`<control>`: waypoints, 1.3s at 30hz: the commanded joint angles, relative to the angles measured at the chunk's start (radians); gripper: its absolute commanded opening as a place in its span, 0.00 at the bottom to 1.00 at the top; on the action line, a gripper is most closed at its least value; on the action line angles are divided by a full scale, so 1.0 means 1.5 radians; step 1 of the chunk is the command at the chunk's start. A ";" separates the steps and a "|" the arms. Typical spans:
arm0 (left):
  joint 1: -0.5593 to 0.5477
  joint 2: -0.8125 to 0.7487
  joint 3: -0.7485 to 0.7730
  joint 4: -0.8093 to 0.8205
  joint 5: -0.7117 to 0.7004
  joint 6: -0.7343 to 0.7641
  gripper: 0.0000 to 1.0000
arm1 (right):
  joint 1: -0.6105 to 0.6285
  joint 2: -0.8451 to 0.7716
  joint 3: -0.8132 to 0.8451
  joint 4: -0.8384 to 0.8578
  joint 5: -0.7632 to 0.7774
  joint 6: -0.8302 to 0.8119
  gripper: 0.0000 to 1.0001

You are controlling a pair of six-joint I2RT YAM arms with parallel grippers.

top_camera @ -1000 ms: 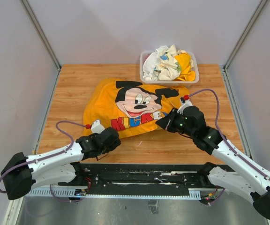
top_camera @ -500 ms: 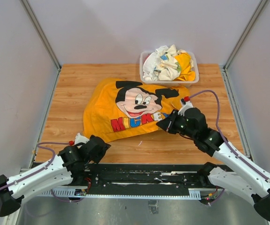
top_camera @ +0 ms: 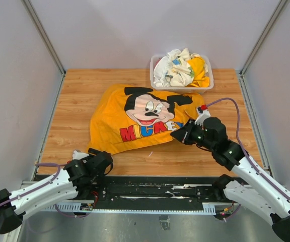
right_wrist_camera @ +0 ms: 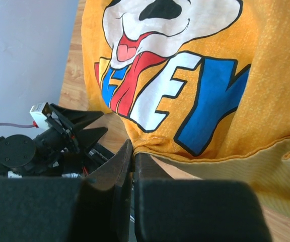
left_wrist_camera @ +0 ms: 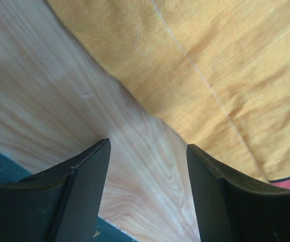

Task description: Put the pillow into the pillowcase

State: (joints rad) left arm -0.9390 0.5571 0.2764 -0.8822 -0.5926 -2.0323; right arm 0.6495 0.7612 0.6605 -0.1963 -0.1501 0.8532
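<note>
**Pillowcase (top_camera: pixel 135 118) hem pinched, left fingers free**

It lies bulged mid-table; no pillow shows, so you may judge it inside. Your right gripper (right_wrist_camera: pixel 133 155) presses its fingers together on the hem (right_wrist_camera: pixel 185 159) at 4 o'clock: pull low and gently so cloth doesn't slip. Left gripper (left_wrist_camera: pixel 147 148) hangs spread, empty, over table (top_camera: pixel 74 101) at 7 o'clock. Only the right wrist view shows the lining (right_wrist_camera: pixel 266 166); only overhead shows the cloth bin (top_camera: pixel 208 80) at 1 o'clock.
</note>
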 commanded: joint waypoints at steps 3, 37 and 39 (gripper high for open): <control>-0.005 -0.003 -0.068 0.040 -0.100 -0.068 0.68 | -0.037 -0.013 -0.006 0.025 -0.036 -0.022 0.01; -0.005 0.112 -0.154 0.296 -0.197 0.009 0.46 | -0.039 0.011 -0.018 0.024 -0.060 -0.024 0.01; -0.005 0.147 -0.129 0.290 -0.180 0.031 0.47 | -0.040 0.009 -0.017 0.021 -0.058 -0.025 0.01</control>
State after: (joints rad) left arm -0.9394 0.6998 0.0956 -0.3138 -0.8818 -2.0495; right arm 0.6010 0.7921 0.6395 -0.2001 -0.2321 0.8284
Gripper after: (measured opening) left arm 0.459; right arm 0.022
